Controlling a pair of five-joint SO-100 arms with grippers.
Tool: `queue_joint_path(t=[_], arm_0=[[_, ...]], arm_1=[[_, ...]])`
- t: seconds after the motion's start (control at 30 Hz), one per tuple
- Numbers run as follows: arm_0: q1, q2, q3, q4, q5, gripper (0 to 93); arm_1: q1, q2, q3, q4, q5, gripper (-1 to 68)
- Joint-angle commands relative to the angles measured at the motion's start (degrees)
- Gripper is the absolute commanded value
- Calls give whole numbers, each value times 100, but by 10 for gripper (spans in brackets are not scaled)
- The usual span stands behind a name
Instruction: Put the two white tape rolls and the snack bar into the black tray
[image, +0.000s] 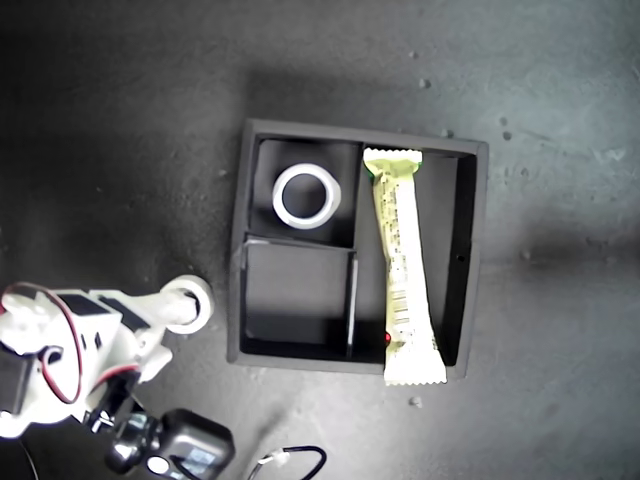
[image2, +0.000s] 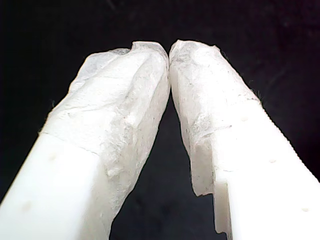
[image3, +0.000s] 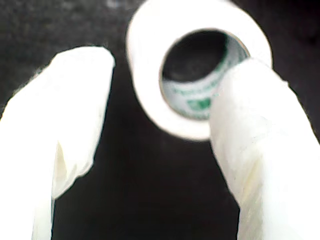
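One white tape roll (image: 306, 196) already lies in a small compartment of the black tray (image: 473, 255); the snack bar (image: 404, 268) sits in the long compartment, one crimped end overhanging the wall; the other small compartment is bare. The second tape roll (image: 189, 303) remains on the dark table (image: 120, 120) just outside the tray, at my second gripper (image3: 160, 120), fingers spread (one seems to overlap its rim). My first gripper (image2: 169, 55) is pinched together, holding nothing. A black cable (image: 295, 460) lies nearby, not obstructing.

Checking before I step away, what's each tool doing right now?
My first gripper: shut, holding nothing.
My second gripper: open, at a tape roll, not clamping it.
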Motion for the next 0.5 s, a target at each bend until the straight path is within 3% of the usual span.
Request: queue_joint_path(t=[0.0,0.47], arm_0=[[18,-123,62,-211,-105,141],[62,-510,554,-861,-387,134]], arm_1=[[-44,97,35,-167,53,-2],[-211,114,334,-396,97,-2]])
